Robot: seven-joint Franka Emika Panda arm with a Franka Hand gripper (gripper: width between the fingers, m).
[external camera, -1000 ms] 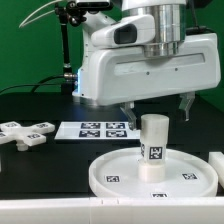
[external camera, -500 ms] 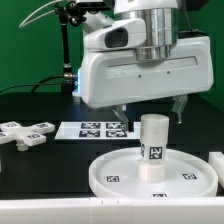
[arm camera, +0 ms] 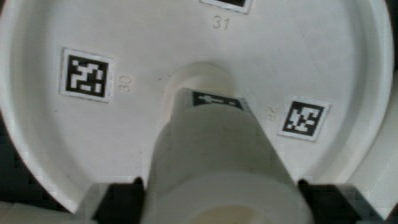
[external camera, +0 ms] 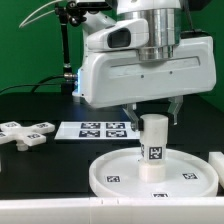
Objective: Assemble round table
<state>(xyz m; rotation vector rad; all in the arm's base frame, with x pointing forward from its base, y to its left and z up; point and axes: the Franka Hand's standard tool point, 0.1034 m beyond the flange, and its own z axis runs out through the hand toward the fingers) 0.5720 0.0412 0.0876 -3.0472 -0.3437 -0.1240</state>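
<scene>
The large round disc [external camera: 108, 176] lies flat at the front of the table, its tags facing up. The short thick cylinder leg [external camera: 152, 152] stands upright at its centre. My gripper [external camera: 153, 117] hangs straight above and is shut on the top of the leg, one finger [external camera: 131, 116] on each side. In the wrist view the leg [arm camera: 210, 140] runs down to the disc [arm camera: 125, 50], and the black pads [arm camera: 121, 198] press against both of its sides around my gripper [arm camera: 215, 200]. The cross-shaped foot [external camera: 25, 132] lies flat at the exterior view's left.
The marker board [external camera: 95, 130] lies flat behind the disc, between it and the arm's base. A white block [external camera: 219, 166] shows at the exterior view's right edge. A black camera stand [external camera: 68, 45] rises at the back.
The jaws stood wide on either side of the leg's top a second ago; they have since closed in onto it. The leg, disc and foot have not moved.
</scene>
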